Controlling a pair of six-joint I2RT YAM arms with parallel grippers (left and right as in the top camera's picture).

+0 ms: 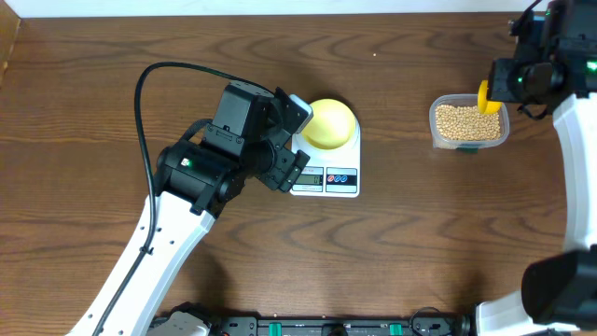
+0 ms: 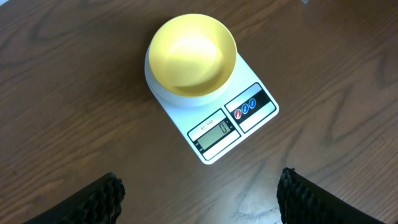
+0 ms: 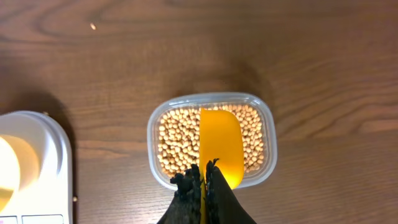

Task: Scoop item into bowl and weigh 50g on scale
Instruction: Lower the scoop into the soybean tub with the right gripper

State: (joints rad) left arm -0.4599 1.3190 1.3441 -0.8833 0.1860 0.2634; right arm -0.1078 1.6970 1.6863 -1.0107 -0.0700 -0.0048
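Beans [image 3: 180, 140], small, round and tan-beige, each about pea-like in shape, lie in a loose, fairly level heap that fills the clear plastic tub [image 3: 152, 137] nearly wall to wall, out on the right side of the bench [image 1: 420, 233]. Right over the middle of that heap is the yellow scoop [image 3: 221, 146], cup end forward and seen edge-on from the wrist. Its handle is clenched between the right fingers [image 3: 216, 186], which are pressed tight together on it. Whether the scoop's lip is touching the beans or just above them cannot be told from here. Over to the left, well apart from the tub, the white scale [image 2: 258, 120] lies near the centre of the bench, with its grey display and three coloured buttons at the near end. The display reads 0. On its round platform sits the pale yellow bowl [image 2: 193, 53], upright, its inside bare and smooth. The left fingers [image 2: 93, 202] are spread wide and released, gripping nothing, poised beside the display end of the scale with wood grain showing between them.
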